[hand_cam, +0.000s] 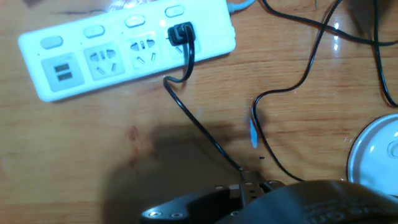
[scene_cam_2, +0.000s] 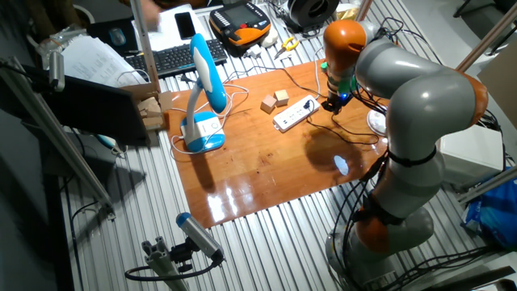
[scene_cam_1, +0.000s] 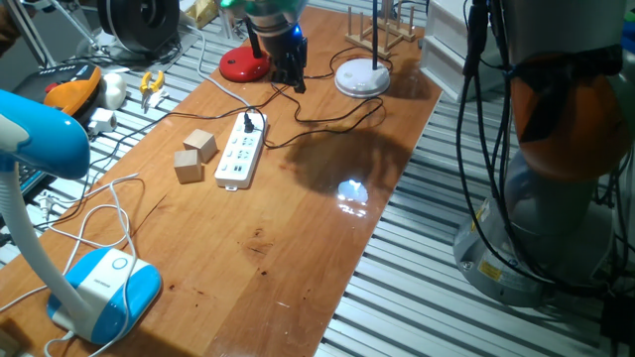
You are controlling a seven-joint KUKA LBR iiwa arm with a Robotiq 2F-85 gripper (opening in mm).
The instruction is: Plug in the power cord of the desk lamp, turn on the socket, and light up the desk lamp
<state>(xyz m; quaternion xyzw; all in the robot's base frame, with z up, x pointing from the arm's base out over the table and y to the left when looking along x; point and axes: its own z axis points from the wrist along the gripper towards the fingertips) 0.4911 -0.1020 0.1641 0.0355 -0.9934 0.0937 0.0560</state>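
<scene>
Nearest the camera in one fixed view, a blue and white desk lamp (scene_cam_1: 99,283) is standing on the front left corner of the wooden table (scene_cam_1: 288,258), its white cable looping across the wood beside it. Farther in, two small tan wooden blocks (scene_cam_1: 193,154) are sitting just left of the socket (scene_cam_1: 241,154), the long white power strip lying lengthwise on the table. In the hand view the small black plug (hand_cam: 180,32) is sitting in the outlet at the strip's end, and the power cord (hand_cam: 199,127) is running from it across the wood and passing under the dark body of the hand at the bottom edge. Beyond the strip, the gripper (scene_cam_1: 288,71) is hanging over the far part of the table, above the black cord; its fingers are closed, blurring into one dark shape. Just beside it, a round white lamp base (scene_cam_1: 361,77) is resting on the far edge, and a red round object (scene_cam_1: 244,65) is lying behind the gripper.
</scene>
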